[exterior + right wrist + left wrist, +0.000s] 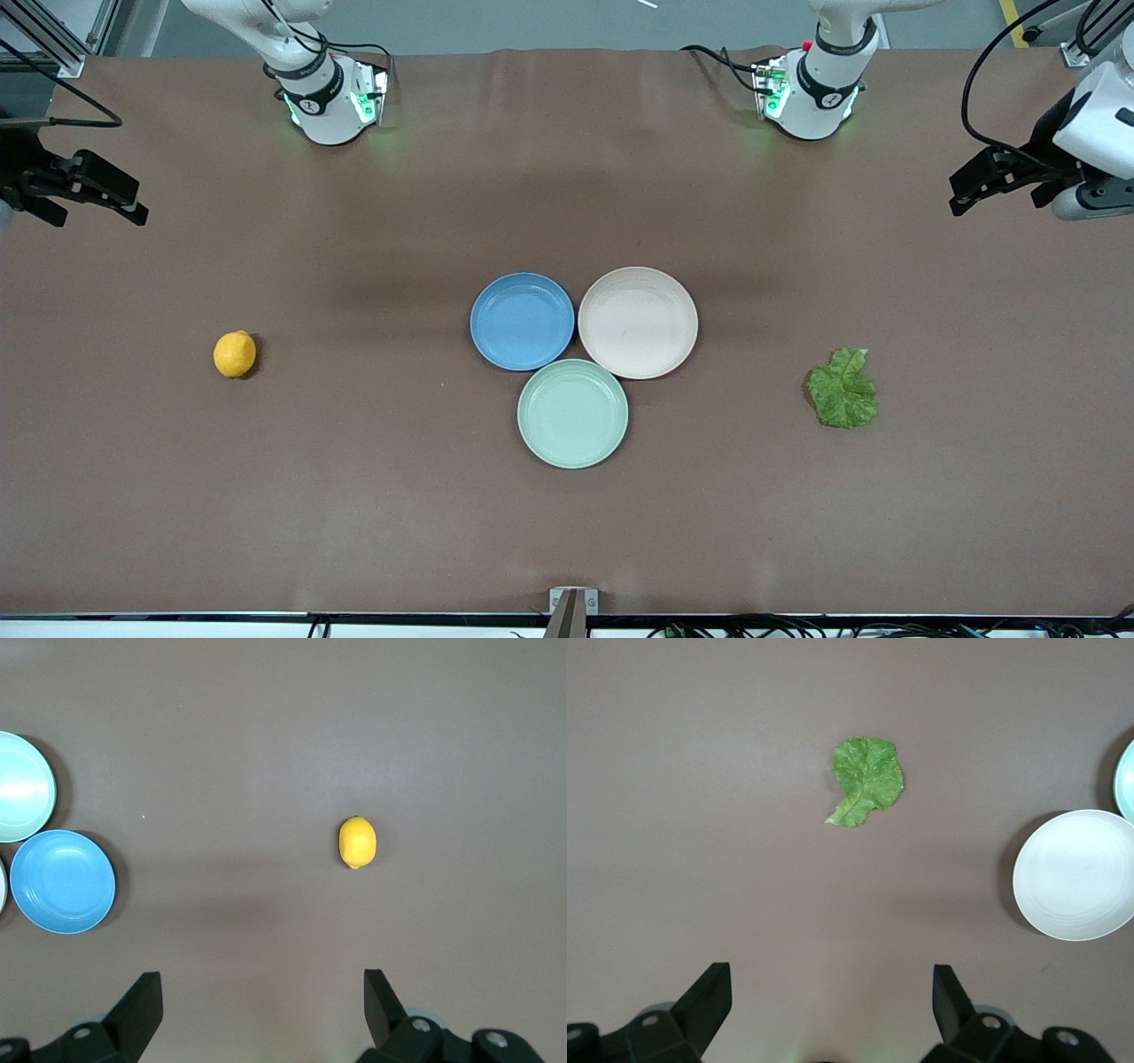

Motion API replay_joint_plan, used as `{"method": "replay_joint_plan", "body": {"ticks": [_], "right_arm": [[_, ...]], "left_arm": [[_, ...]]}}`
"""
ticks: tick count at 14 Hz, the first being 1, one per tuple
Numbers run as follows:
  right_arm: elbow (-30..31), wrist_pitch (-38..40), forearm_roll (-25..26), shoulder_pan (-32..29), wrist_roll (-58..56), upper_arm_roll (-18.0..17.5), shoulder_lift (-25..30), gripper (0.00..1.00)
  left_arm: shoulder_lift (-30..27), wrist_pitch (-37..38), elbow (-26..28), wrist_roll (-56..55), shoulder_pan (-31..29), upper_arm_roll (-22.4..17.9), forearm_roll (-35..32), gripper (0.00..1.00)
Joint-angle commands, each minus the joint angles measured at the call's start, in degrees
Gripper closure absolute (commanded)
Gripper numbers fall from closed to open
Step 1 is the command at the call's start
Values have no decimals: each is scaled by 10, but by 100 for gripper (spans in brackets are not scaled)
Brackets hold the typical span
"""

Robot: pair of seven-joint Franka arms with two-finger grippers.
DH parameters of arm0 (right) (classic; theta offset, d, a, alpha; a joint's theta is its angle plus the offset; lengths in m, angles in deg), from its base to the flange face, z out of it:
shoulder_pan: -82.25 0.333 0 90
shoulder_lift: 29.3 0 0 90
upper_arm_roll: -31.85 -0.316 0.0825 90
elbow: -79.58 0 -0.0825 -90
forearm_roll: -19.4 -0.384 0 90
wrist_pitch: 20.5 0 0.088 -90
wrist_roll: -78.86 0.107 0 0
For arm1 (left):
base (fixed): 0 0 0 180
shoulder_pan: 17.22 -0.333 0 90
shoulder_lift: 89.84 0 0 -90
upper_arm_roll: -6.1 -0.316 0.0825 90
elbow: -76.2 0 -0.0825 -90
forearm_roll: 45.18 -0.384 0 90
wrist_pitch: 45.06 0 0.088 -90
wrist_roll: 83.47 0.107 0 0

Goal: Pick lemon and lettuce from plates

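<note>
The lemon (235, 354) lies on the bare table toward the right arm's end; it also shows in the right wrist view (357, 842). The lettuce (843, 388) lies flat on the table toward the left arm's end, and shows in the left wrist view (866, 779). The blue plate (522, 321) and the beige-pink plate (638, 322) sit side by side mid-table, both with nothing on them. My left gripper (966, 197) is open and empty, raised over the table's edge at its own end. My right gripper (124, 202) is open and empty, raised over the opposite end.
A mint-green plate (572, 413) touches the other two plates, nearer to the front camera. The brown table cover (354, 496) spreads wide around everything. A small camera mount (572, 605) stands at the table's near edge.
</note>
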Motion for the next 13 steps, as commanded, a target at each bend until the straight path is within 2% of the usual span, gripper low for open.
{"method": "replay_joint_plan", "body": {"ticks": [1, 13], "right_arm": [[3, 1, 3, -8, -3, -4, 11, 0], [3, 0, 3, -11, -3, -4, 11, 0]], "left_arm": [[-11, 0, 9, 9, 3, -6, 21, 0], [7, 6, -16, 4, 3, -1, 16, 0]]}}
